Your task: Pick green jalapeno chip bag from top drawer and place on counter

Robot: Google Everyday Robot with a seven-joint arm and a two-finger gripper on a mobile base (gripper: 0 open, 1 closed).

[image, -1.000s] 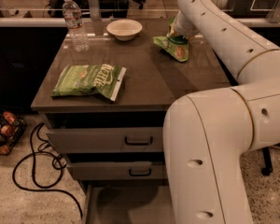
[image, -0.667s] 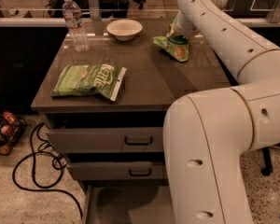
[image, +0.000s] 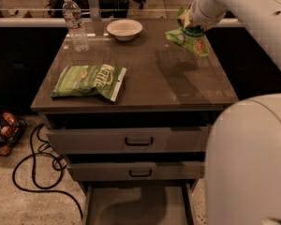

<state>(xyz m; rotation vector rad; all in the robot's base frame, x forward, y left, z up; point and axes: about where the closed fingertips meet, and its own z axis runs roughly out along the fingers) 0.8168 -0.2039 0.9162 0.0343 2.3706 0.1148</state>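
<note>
My gripper [image: 188,18] is at the back right of the counter [image: 150,83], its fingers covered by the bag it holds. It is shut on the green jalapeno chip bag [image: 193,37], which hangs crumpled just above the counter's far right part and casts a shadow on the glossy top. The top drawer [image: 98,140], a wide grey front with a black bracket handle [image: 138,141], sits slightly pulled out below the counter edge. Its inside is hidden.
A green Kettle chip bag [image: 89,81] lies flat at the counter's front left. A water bottle [image: 75,22] and a white bowl [image: 124,29] stand at the back. A shorter second drawer [image: 98,171] and an open bottom drawer [image: 136,205] are below. A black cable [image: 33,172] lies on the floor at left.
The green bag in my gripper has moved up and to the right, off the counter top. The other objects have not moved.
</note>
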